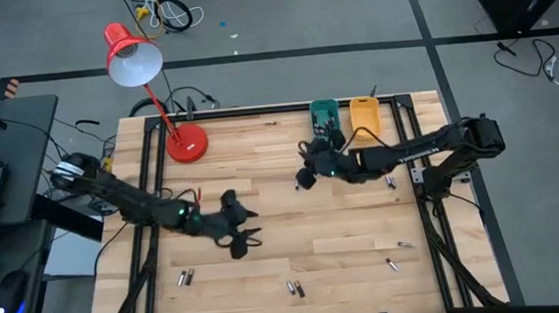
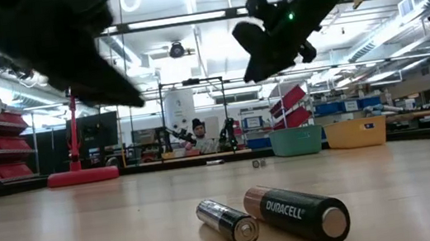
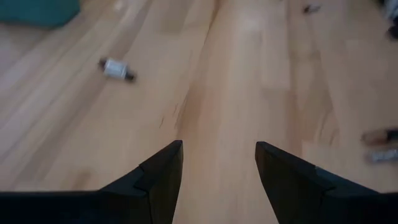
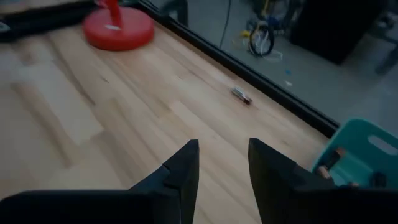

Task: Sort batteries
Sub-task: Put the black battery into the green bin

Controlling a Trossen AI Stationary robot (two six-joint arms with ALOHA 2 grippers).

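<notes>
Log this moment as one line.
left end effector: open, empty, mid-table | right end effector: empty, near teal bin | batteries: scattered on table

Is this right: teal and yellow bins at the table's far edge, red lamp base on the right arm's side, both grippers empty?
Not quite. The high view shows the red lamp base on the left arm's side, not the right's. The rest holds: the teal bin and yellow bin sit at the far edge, and the left gripper and right gripper hold nothing.
</notes>
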